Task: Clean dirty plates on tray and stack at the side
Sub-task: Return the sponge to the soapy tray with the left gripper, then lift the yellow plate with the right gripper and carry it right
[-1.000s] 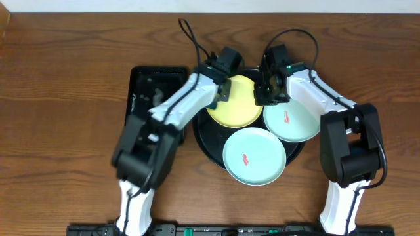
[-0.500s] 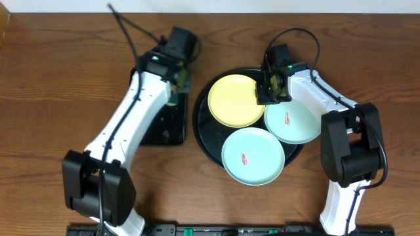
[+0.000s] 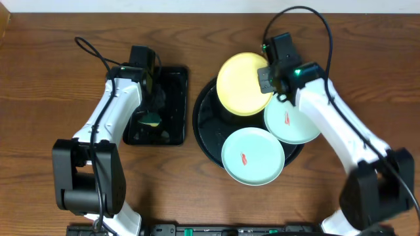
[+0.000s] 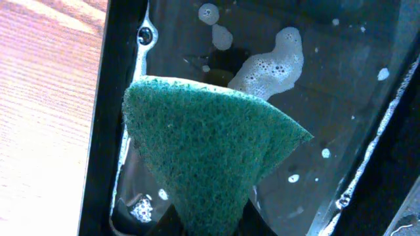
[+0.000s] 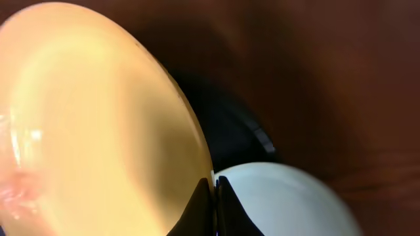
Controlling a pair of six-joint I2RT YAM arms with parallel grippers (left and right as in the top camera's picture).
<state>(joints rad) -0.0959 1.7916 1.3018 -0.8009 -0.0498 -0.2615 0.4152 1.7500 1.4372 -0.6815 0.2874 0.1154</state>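
Pale yellow plate (image 3: 244, 84): pinched by its rim in the right claw (image 3: 268, 78), whose jaws are closed to a sliver on the edge. The plate reaches out to the claw's left and looks raised over the far edge of the round tray (image 3: 205, 134). A faint pink patch shows in the wrist view, so I cannot call it clean.

Nearer mint plate (image 3: 292, 119), just below the claw, and farther mint plate (image 3: 253, 156) lie flat on the tray, each with a red smear.

Left claw (image 3: 152, 113) is closed on the green sponge (image 4: 210, 157), directly over the suds in the rectangular tray (image 3: 172, 131).

Nothing is stacked aside. Judgement: early stage, with three plates left to finish.
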